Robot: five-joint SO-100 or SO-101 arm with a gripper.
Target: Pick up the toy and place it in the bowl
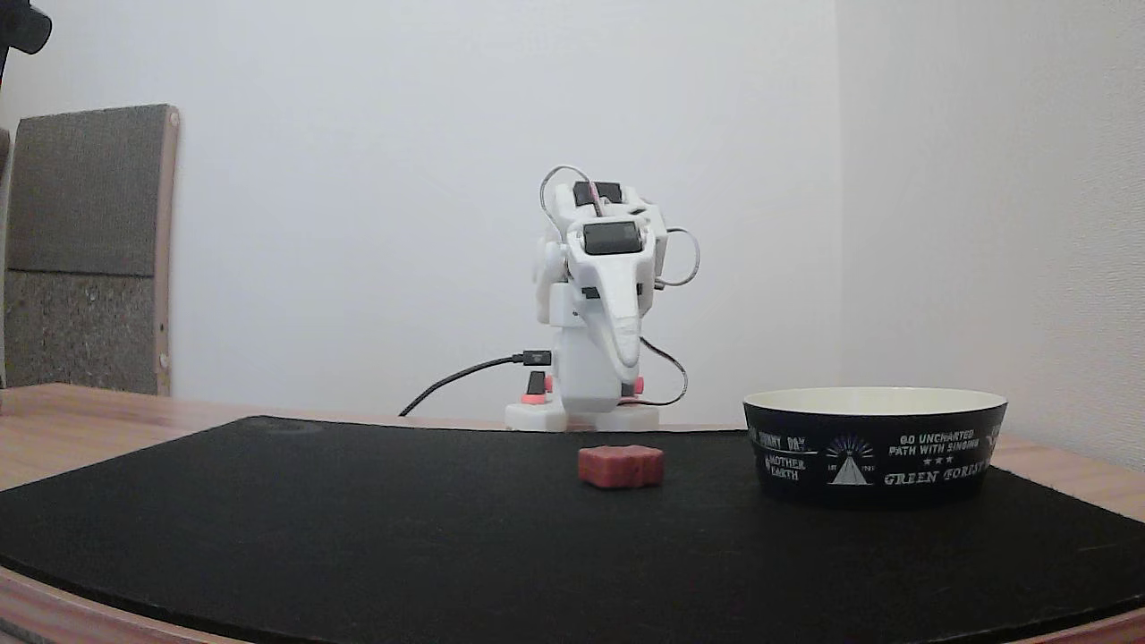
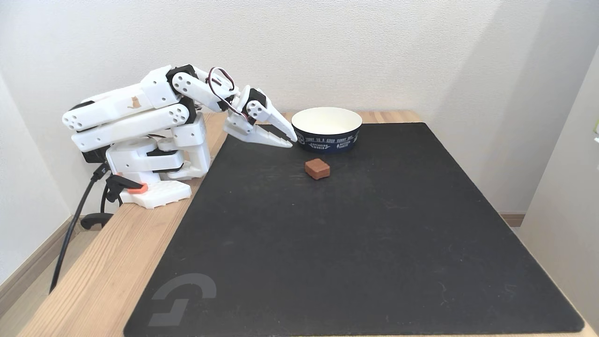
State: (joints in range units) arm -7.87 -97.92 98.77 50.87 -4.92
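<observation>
Above the far-left part of the black mat [image 2: 355,243], the claw [image 2: 288,140] hangs well out from the arm's base, tips pointing toward the bowl; fingers look nearly together with nothing between them, though from this angle I can't rule out a thin gap. Reads as a rest pose: arm [image 2: 135,110] doubled back on itself, so nothing has been reached for yet. In the low front fixed view the claw [image 1: 628,358] points down in front of the base, well behind the toy. Toy [image 2: 317,168] sits flat on the mat, apart from the claw tips and just in front of the bowl [image 2: 327,138]; in the front view the toy [image 1: 621,467] is left of the bowl [image 1: 875,447] with a clear gap, not touching. Layout looks deliberate: toy and bowl both sit out beyond the claw tips, toy lying flat with its lobed sides exposed for a pinch, bowl upright with its cream inside open to drop into. Mat likely there for contrast and grip. Base is clamped on the wooden table [image 2: 107,262] beside the mat, cable [image 2: 70,234] running off the table edge. Count: one arm, one claw, one toy, one bowl, one mat. Pick not started; bowl looks empty from the higher fixed view.
</observation>
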